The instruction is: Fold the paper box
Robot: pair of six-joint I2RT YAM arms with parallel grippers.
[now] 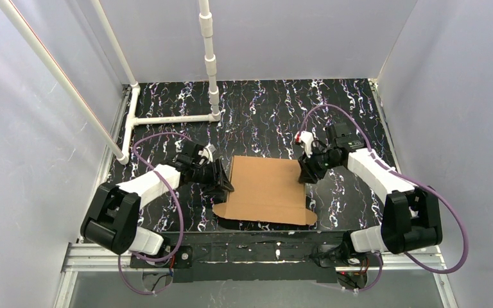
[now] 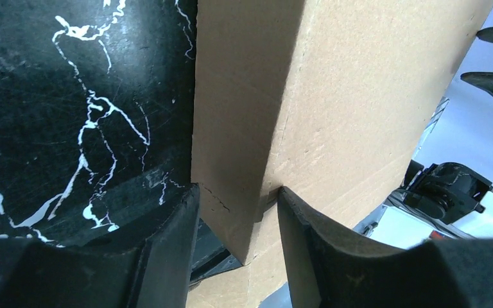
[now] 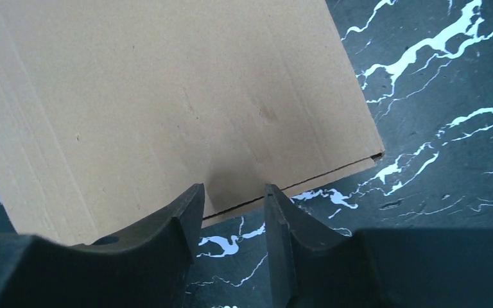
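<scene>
Two-sided approach: reaches in low, elbows bent, to the paper box lying on black marbled table, holds the left gripper, part open, at its upturned left edge, holds the right gripper, slightly spread, at its right edge; white pipe frame well behind; right fingertip contact unclear.

The whole worktop is overlooked from above and behind, while opposite edges of the paper box are framed closely from each wrist.
</scene>
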